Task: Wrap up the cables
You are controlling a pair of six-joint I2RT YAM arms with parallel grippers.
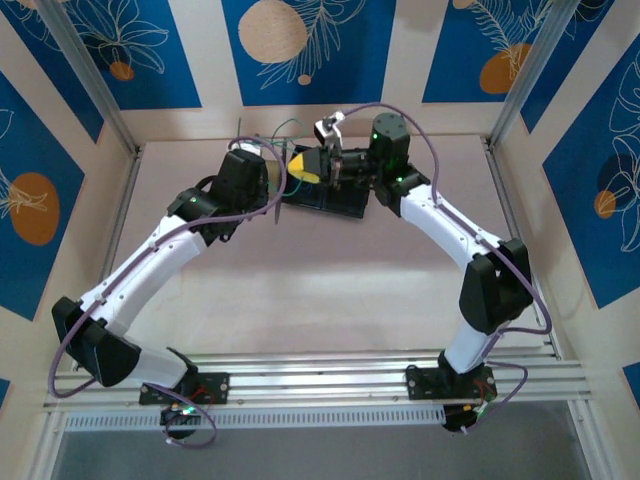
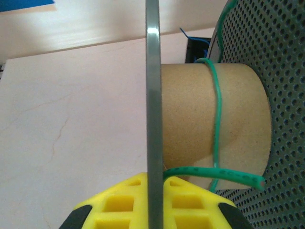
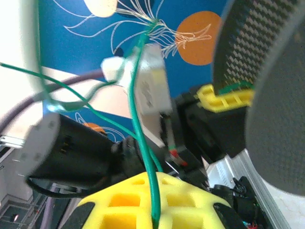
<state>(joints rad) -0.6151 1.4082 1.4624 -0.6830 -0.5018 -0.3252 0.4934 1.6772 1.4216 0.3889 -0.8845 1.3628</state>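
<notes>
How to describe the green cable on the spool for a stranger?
In the left wrist view, find the brown cardboard core beside the perforated grey flange. A thin green cable loops around that core. It alone is green; its cut end points right.

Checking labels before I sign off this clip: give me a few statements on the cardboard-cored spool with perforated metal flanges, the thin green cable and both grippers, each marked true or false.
1. The thin green cable loops around the spool's brown cardboard core. True.
2. The left gripper is open, clear of the spool. False: its yellow fingers are shut on the edge of the spool's thin grey flange.
3. The right gripper is shut on green cable, which runs up from between its yellow fingers. True.
4. The flat black tray sits at the near edge, beside the arm bases. False: it lies at the far side of the pale table, where both arms reach.
</notes>
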